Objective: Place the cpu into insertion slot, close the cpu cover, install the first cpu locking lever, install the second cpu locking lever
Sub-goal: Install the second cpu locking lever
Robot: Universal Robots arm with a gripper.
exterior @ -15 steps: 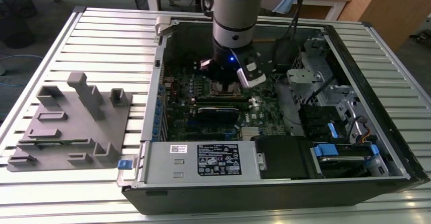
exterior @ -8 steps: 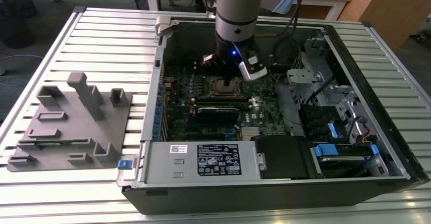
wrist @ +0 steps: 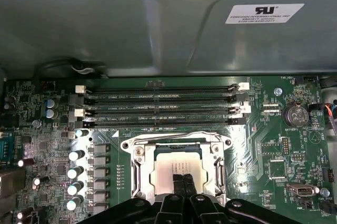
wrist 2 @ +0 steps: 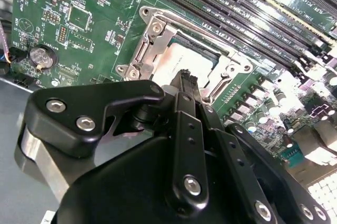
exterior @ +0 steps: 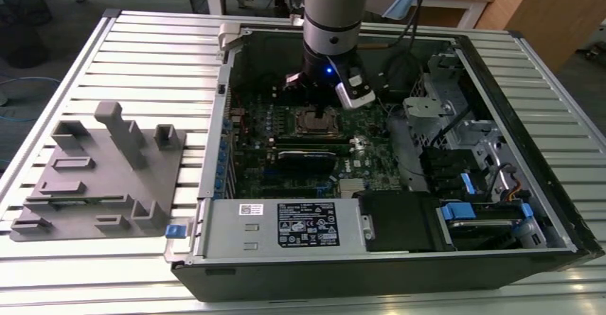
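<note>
Sitting in the insertion slot (wrist: 181,169), the cpu (wrist: 174,167) shows its dull silver top in both wrist views, square to the socket rim. The silvery frame around it, likely the cpu cover (wrist: 138,165), lies about the chip; whether it is fully down and latched I cannot tell.

The gripper (wrist: 184,179) stands directly over the chip. Its two black fingers (wrist 2: 185,84) are pressed together with no gap and nothing between them, tips at or just above the metal top; contact cannot be confirmed. Judgement: clenched fingers make a narrow probe, suited to pressing or nudging rather than carrying, so the placing step looks done.

Around the socket: green circuit board (wrist: 263,145), long black memory slots (wrist: 158,108) just beside the socket, and a row of small capacitors (wrist: 75,179) on the other flank.

In the exterior view the arm (exterior: 331,24) reaches down into the open computer case (exterior: 530,152), which lies on a ribbed metal worktop (exterior: 142,52). A grey fixture block (exterior: 99,173) sits well apart, at the exterior view's left
</note>
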